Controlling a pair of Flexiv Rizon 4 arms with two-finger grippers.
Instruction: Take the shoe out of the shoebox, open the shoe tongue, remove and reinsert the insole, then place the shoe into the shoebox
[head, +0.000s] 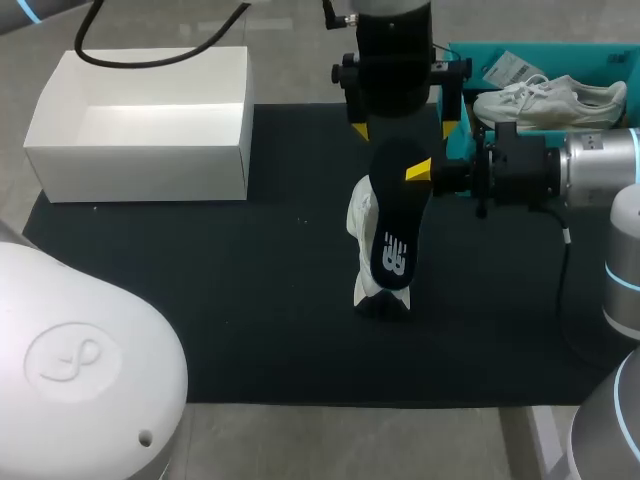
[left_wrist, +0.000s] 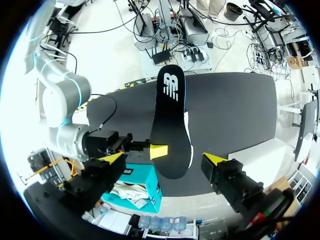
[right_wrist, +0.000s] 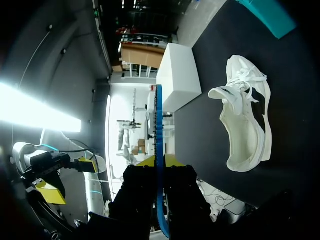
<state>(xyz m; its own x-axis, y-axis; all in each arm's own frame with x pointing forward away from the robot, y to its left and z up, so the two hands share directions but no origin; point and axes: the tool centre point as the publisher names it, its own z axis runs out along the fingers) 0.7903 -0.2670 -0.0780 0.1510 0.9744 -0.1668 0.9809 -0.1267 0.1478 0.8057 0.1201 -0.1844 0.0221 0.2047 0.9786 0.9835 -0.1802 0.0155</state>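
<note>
Overhead, insole (head: 397, 220) half-hides shoe (head: 361, 218); right hand (right_wrist: 159, 161) pinches insole, left hand (left_wrist: 164, 159) spread.

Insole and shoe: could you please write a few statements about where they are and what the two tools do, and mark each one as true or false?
1. The right tool is shut on the black insole. True.
2. The insole sits inside the white shoe. False: it is out of the shoe and held up in the air, while the shoe lies on the black mat.
3. The white shoebox has a shoe in it. False: nothing shows inside it.
4. The left tool is open, with one yellow tip on each side of the insole. True.
</note>
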